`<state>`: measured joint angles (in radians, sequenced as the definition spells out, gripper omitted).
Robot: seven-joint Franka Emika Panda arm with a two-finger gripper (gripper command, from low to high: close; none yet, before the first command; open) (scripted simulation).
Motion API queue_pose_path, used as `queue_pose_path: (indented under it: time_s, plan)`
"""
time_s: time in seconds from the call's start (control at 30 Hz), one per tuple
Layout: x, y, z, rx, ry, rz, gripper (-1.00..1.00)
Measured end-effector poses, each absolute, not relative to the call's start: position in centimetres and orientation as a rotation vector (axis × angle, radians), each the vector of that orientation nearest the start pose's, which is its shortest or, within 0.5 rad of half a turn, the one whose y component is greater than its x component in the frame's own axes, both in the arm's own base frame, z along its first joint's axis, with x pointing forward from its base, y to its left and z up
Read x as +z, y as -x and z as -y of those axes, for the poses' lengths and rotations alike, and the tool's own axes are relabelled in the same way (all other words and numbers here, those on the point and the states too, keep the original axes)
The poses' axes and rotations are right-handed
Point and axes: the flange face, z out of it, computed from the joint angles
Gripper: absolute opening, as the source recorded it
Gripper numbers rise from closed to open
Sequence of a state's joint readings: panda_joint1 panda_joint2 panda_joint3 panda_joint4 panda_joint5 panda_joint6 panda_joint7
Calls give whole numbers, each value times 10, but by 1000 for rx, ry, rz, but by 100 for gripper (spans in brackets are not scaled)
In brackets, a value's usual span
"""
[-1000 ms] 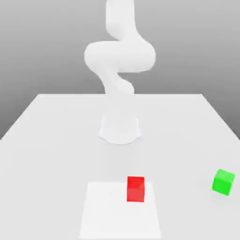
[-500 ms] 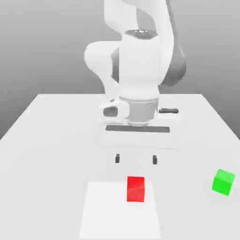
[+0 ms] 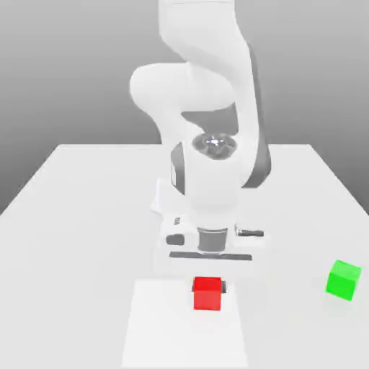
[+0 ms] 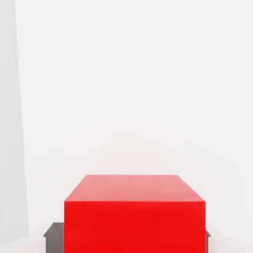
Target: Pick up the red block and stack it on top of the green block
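Step in hand: grasp. Fingers (image 3: 208, 287) lowered over red block (image 3: 207, 294), closed on its two sides; dark fingertips (image 4: 53, 236) flank cube in hand view. Block sits between fingers, resting on bench (image 3: 86, 238). Green block (image 3: 343, 279) well apart from fingers, toward exterior view's right. Next move likely: lift straight up, carry across, centre above green cube, lower, release. No brands, labels, writing on either cube.

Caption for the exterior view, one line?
End effector shut on the red block; green block apart at the exterior view's right.
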<state>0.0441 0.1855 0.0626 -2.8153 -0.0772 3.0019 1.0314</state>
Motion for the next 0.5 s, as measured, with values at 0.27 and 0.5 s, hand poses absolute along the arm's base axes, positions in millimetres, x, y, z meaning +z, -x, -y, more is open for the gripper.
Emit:
queue_pose_path:
  time_s: [0.27,0.5]
  plan:
    - [210,-362,-71,0,2946,-1097,-100]
    - [225,-359,-187,6,3145,-148,-100]
